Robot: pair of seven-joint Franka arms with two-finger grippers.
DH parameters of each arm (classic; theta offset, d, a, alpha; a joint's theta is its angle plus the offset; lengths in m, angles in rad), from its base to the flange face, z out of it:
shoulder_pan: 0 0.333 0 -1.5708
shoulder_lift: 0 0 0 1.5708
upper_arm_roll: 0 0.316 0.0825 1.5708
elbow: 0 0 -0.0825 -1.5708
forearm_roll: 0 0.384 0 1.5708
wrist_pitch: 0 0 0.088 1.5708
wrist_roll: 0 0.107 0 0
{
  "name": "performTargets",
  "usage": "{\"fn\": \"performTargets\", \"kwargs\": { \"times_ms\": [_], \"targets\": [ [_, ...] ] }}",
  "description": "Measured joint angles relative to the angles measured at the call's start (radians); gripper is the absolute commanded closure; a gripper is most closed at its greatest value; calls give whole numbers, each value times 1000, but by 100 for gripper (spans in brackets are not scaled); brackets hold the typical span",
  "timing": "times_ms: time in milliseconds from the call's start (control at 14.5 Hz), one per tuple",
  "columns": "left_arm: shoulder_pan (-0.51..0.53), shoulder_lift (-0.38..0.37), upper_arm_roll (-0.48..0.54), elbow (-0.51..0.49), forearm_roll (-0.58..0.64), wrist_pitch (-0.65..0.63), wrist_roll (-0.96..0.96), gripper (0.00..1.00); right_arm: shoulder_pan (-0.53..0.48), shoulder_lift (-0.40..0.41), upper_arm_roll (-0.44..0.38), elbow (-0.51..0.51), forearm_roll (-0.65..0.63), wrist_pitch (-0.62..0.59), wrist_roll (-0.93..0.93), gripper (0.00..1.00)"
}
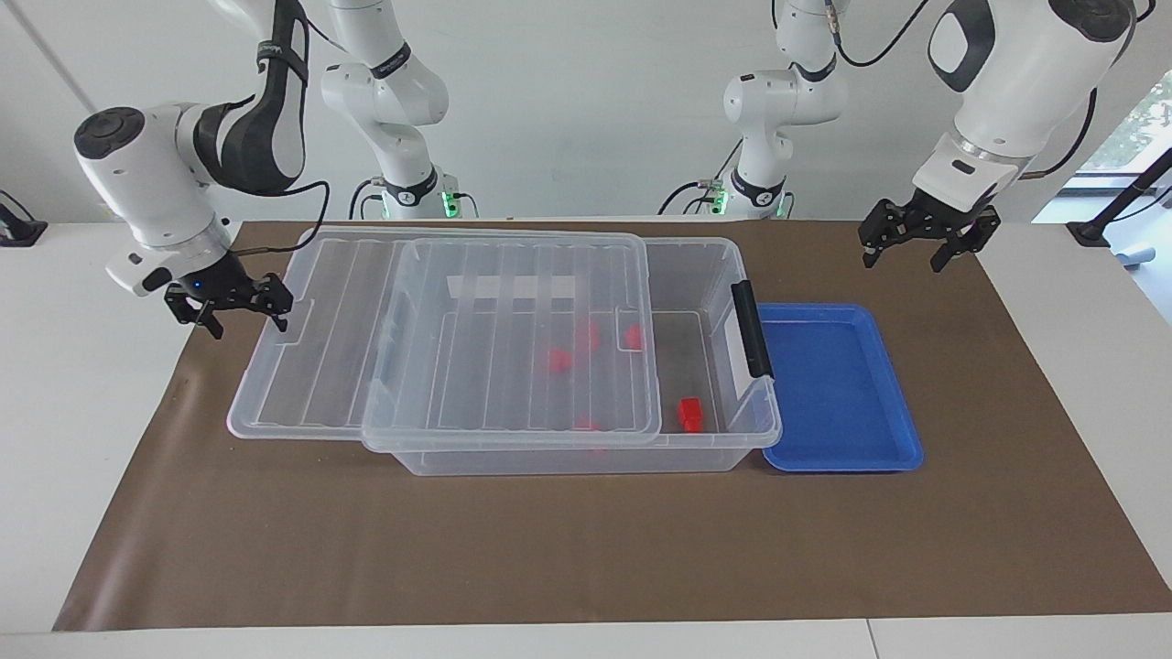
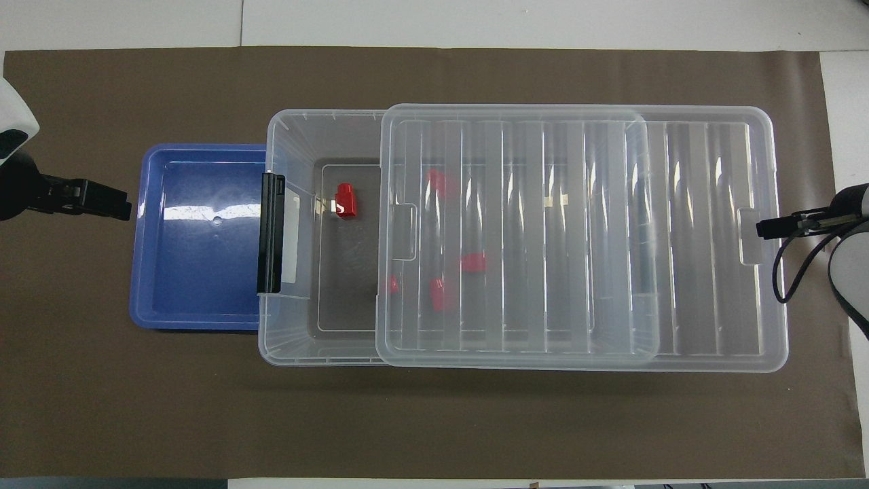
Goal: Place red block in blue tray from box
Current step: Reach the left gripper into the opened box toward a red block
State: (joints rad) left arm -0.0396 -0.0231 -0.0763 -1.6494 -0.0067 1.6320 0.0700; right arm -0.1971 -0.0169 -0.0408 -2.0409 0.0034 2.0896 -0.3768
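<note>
The box [image 1: 586, 458] stands mid-table, its ribbed clear lid [image 1: 513, 275] slid toward the right arm's end, leaving the latch end uncovered. One red block [image 1: 689, 414] lies in the uncovered part; it also shows in the overhead view [image 2: 346, 201]. Several more red blocks [image 2: 473, 262] show through the lid. The blue tray [image 1: 842, 384] is empty and touches the box's latch end. My left gripper [image 1: 925, 249] is open and empty in the air, over the mat by the tray. My right gripper [image 1: 240, 311] is open and empty, beside the lid's overhanging end.
A brown mat [image 1: 586, 549] covers the table under everything. The box's black latch [image 1: 751, 328] stands up between box and tray. The lid [image 2: 706, 238] overhangs the box toward the right arm's end.
</note>
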Motion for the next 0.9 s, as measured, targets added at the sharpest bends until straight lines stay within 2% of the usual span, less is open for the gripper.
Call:
{"fn": "performTargets", "kwargs": {
  "times_ms": [207, 621, 897],
  "targets": [
    [-68, 1, -4, -8, 0, 30, -49, 0, -25, 0, 0, 0, 0, 3, -45, 0],
    [-259, 26, -10, -109, 18, 214, -253, 0, -63, 0, 0, 1, 0, 6, -103, 0],
    [-374, 142, -12, -132, 107, 350, -439, 0, -65, 0, 0, 1, 0, 7, -117, 0]
  ]
}}
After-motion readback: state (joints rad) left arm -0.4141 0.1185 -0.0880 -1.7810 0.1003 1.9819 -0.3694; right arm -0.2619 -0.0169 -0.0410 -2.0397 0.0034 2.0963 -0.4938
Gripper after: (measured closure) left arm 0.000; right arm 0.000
